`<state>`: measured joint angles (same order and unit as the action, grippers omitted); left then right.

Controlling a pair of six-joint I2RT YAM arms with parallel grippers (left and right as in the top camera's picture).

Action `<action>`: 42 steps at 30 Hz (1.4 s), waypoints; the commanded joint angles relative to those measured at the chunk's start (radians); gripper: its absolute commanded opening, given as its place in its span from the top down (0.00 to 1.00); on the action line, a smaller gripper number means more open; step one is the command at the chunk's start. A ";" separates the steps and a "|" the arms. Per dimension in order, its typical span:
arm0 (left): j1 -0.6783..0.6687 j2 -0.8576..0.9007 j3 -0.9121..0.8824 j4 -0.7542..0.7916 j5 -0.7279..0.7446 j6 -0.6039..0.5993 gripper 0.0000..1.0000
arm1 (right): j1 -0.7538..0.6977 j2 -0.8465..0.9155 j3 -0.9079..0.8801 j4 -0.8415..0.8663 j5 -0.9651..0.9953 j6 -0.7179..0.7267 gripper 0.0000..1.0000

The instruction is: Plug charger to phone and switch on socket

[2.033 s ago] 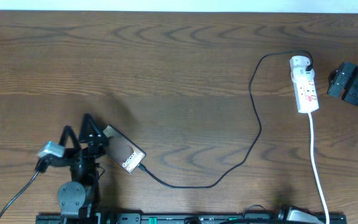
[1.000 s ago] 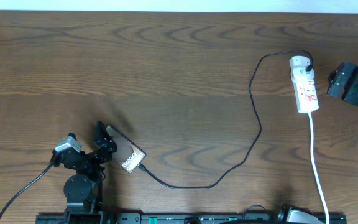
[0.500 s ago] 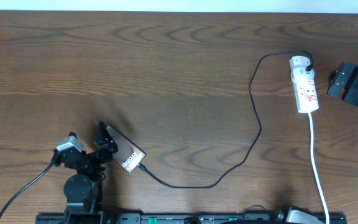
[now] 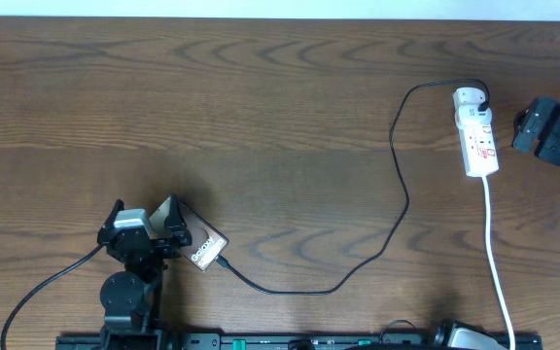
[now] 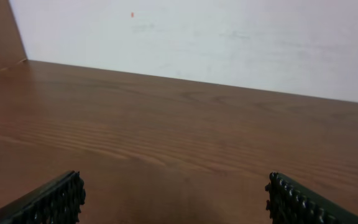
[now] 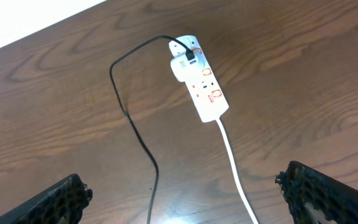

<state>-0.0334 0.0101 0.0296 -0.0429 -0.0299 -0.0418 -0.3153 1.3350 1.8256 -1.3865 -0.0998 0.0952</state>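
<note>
soft light, slightly fuzzy pictures

the light is soft and even. from above, the table [image 4: 280,97] looks a bit fuzzy, with only faint shadows. in the left wrist view the wall [image 5: 229,43] glows white and the table looks dark brown. in the right wrist view the socket [image 6: 199,87] looks clear, and a shiny patch sits low on the table.

Overhead looks straight down — right wrist shares its socket [image 4: 476,143], left wrist faces the wall [image 5: 229,43].
</note>
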 commanded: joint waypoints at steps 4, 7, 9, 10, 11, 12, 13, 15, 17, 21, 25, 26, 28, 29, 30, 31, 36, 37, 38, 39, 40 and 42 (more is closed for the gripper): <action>0.005 -0.008 -0.024 -0.032 0.019 0.038 0.08 | 0.001 -0.001 0.007 0.002 0.004 0.005 0.01; 0.005 -0.006 -0.024 -0.032 0.019 0.038 0.08 | 0.001 -0.001 0.007 0.002 0.004 0.005 0.01; 0.005 -0.006 -0.024 -0.032 0.019 0.038 0.08 | 0.001 -0.001 0.007 0.002 0.004 0.005 0.01; 0.005 -0.006 -0.024 -0.032 0.019 0.038 0.08 | 0.001 -0.001 0.007 0.002 0.004 0.005 0.01; 0.005 -0.006 -0.024 -0.032 0.019 0.038 0.08 | 0.001 -0.001 0.007 0.002 0.004 0.005 0.01; 0.005 -0.006 -0.024 -0.032 0.019 0.038 0.08 | 0.001 -0.001 0.007 0.002 0.004 0.005 0.01; 0.005 -0.006 -0.024 -0.032 0.019 0.038 0.08 | 0.001 -0.001 0.007 0.002 0.004 0.005 0.01; 0.005 -0.006 -0.024 -0.032 0.019 0.038 0.08 | 0.001 -0.001 0.007 0.002 0.004 0.005 0.01; 0.005 -0.006 -0.024 -0.032 0.019 0.038 0.08 | 0.001 -0.001 0.007 0.002 0.004 0.005 0.01; 0.005 -0.006 -0.024 -0.032 0.019 0.038 0.08 | 0.001 -0.001 0.007 0.002 0.004 0.005 0.01; 0.005 -0.006 -0.024 -0.032 0.019 0.038 0.08 | 0.003 -0.001 0.007 0.002 0.004 0.005 0.01; 0.005 -0.006 -0.024 -0.032 0.019 0.038 0.08 | 0.005 0.001 0.007 0.002 0.004 0.005 0.01; 0.005 -0.006 -0.024 -0.032 0.019 0.038 0.08 | 0.006 0.001 0.007 0.002 0.004 0.005 0.01; 0.005 -0.006 -0.024 -0.031 0.019 0.038 0.08 | 0.006 0.001 0.007 0.002 0.005 0.003 0.01; 0.005 -0.006 -0.024 -0.032 0.019 0.038 0.08 | 0.005 0.000 0.007 0.008 0.020 -0.012 0.01; 0.005 -0.006 -0.024 -0.032 0.019 0.038 0.08 | 0.005 0.000 0.007 0.011 0.032 -0.014 0.01; 0.005 -0.006 -0.024 -0.032 0.019 0.038 0.08 | 0.075 -0.096 -0.111 0.314 -0.073 -0.014 0.01; 0.005 -0.006 -0.024 -0.032 0.019 0.038 0.08 | 0.101 -0.129 -0.159 0.396 -0.084 -0.015 0.01; 0.005 -0.006 -0.024 -0.032 0.019 0.038 0.08 | 0.158 -0.209 -0.280 0.566 -0.097 -0.034 0.01; 0.005 -0.006 -0.024 -0.032 0.019 0.038 0.08 | 0.187 -0.255 -0.351 0.654 -0.098 -0.053 0.01; 0.005 -0.006 -0.024 -0.032 0.019 0.038 0.08 | 0.211 -0.296 -0.414 0.727 -0.098 -0.071 0.01; 0.005 -0.006 -0.024 -0.032 0.019 0.038 0.08 | 0.257 -0.382 -0.554 0.887 -0.098 -0.123 0.01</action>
<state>-0.0334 0.0105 0.0296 -0.0444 -0.0120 -0.0216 -0.1257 1.0885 1.4437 -0.6331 -0.1654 0.0597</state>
